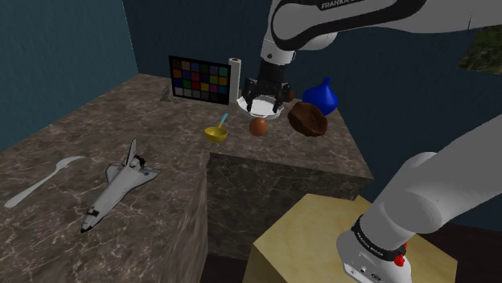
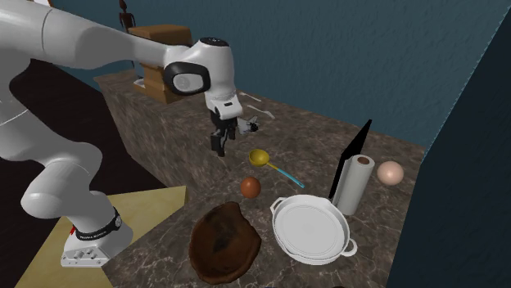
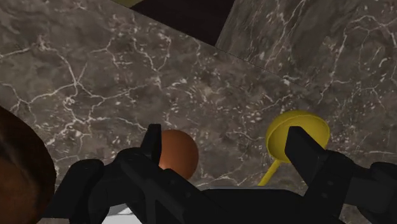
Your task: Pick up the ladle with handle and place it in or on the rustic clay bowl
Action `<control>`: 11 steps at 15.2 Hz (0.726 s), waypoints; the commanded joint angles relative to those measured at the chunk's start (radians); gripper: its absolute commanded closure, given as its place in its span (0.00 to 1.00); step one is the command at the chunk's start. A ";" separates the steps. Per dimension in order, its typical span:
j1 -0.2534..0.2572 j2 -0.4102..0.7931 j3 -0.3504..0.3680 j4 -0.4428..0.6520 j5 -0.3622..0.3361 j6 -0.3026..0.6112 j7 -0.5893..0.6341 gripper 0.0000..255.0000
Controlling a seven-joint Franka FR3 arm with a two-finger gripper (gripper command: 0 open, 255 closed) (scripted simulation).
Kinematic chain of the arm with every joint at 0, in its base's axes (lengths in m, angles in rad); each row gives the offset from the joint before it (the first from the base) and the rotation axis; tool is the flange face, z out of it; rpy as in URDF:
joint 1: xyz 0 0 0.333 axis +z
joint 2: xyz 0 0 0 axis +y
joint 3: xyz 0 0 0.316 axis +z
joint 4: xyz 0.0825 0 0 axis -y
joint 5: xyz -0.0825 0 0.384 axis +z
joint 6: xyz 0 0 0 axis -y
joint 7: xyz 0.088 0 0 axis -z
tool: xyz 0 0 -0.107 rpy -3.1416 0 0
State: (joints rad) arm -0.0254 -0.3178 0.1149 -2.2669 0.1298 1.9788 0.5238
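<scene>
The yellow ladle lies near the surface edge, bare marble around it; I hold my claw well above the counter, off to the ladle's side, spread wide and empty, pointing down

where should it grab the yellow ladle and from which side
Take the ladle by its thin blue handle, about mid-length, not by the round yellow cup, which looks too wide and curved to pinch. Come straight down from above with the open gripper turned crosswise to the handle, which lies low on the counter. The orange ball lies clear of the cup end.
</scene>
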 commanded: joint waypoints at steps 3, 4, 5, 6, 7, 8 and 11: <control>-0.005 0.148 0.024 0.060 0.015 0.100 0.105 0.00; -0.006 0.185 0.028 0.080 0.017 0.120 0.131 0.00; -0.006 0.222 0.032 0.101 0.019 0.139 0.156 0.00; -0.006 0.259 0.034 0.123 0.019 0.157 0.181 0.00; -0.006 0.296 0.036 0.147 0.020 0.174 0.206 0.00; -0.005 0.334 0.038 0.172 0.020 0.190 0.231 0.00; -0.001 0.447 0.037 0.253 0.019 0.231 0.302 0.00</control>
State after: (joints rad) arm -0.0290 0.0939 0.1509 -2.0374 0.1483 2.1940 0.7978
